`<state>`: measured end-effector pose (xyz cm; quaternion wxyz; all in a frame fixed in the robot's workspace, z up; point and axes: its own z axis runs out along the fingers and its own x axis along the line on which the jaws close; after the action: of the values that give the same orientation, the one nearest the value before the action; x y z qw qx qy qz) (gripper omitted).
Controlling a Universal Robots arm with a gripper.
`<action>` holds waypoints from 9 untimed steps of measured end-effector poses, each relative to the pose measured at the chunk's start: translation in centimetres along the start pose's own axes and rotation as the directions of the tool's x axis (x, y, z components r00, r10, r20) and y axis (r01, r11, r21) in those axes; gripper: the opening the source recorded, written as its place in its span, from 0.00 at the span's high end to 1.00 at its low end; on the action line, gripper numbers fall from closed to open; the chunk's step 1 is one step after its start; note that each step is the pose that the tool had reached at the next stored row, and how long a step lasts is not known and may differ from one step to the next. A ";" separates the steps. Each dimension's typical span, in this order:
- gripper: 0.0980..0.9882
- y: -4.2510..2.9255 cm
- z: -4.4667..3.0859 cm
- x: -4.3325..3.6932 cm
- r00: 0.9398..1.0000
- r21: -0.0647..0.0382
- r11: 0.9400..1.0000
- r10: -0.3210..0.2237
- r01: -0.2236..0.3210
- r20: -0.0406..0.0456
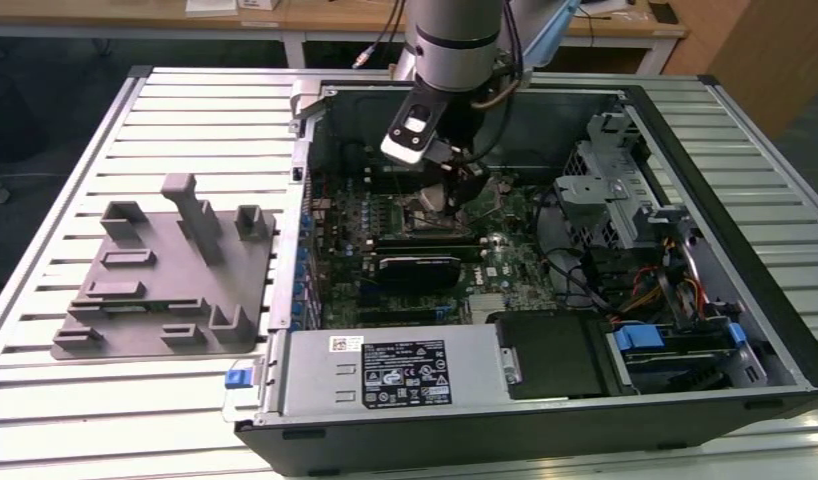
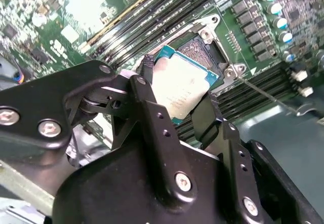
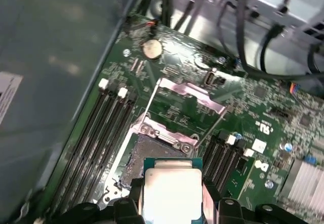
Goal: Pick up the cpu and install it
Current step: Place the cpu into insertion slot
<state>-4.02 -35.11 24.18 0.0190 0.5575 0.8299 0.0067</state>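
Gripping the chip [image 2: 183, 85] by two opposite edges, the gripper [image 2: 175, 96] has its black fingers [image 2: 147, 77] drawn in just to the chip's width, with nothing else between them. I see the chip's silvery top and thin teal rim in both wrist views, [image 3: 172, 191] in the first one. It sits low over the socket [image 3: 152, 155] on the green board [image 1: 516, 215], overlapping the socket's near side. I can't say for sure whether it touches the socket yet or hangs just clear of it.

The socket's metal cover plate [image 3: 188, 90] is swung up and open, and the thin lever [image 2: 263, 96] lies out to one side, apart from the chip. Dark memory slots [image 3: 96, 133] run along both sides of the socket.

In the exterior view the arm [image 1: 452, 40] comes down from twelve o'clock into the open computer case [image 1: 543, 425], with the gripper [image 1: 449, 188] deep inside over the board. At nine o'clock from the case, well apart from the gripper, the grey tray [image 1: 156, 320] with its upright blocks lies on the slatted table [image 1: 182, 120].
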 end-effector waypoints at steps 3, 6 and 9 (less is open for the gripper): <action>0.50 0.00 0.03 0.00 0.999 0.001 0.999 0.054 -0.054 0.002; 0.50 0.00 0.05 0.00 0.994 0.002 0.994 0.108 -0.108 0.004; 0.50 -0.01 0.08 0.00 0.987 0.004 0.987 0.163 -0.163 0.006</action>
<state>-4.03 -35.11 24.10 0.0194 0.6234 0.7816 0.0051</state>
